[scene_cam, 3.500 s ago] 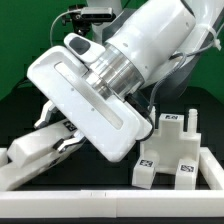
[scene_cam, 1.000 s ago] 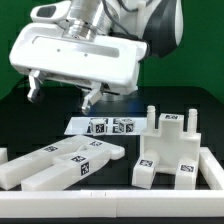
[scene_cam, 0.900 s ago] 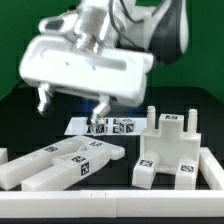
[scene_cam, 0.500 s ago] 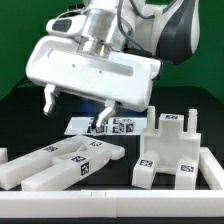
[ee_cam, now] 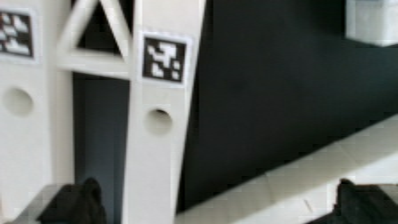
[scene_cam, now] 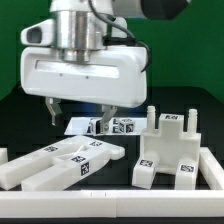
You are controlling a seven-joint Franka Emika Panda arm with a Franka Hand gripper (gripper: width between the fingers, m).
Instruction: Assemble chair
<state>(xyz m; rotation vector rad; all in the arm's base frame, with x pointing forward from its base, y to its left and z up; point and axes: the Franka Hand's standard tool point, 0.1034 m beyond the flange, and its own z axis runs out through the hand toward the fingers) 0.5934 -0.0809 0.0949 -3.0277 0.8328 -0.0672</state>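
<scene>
White plastic chair bars (scene_cam: 60,163), round-holed, lie flat at 7 o'clock on the black desk (scene_cam: 20,130), long axes running 8 to 2. Fingers (scene_cam: 54,112) spread wide above them, empty. Blocky pegged slab (scene_cam: 170,150) stands at 4 o'clock.

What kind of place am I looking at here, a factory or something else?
Probably a robotics research bench, not a factory: a robot gripper hangs over a black table fenced by low white rails, loose white chair pieces wear printed square tags, and a green backdrop hangs behind.
</scene>
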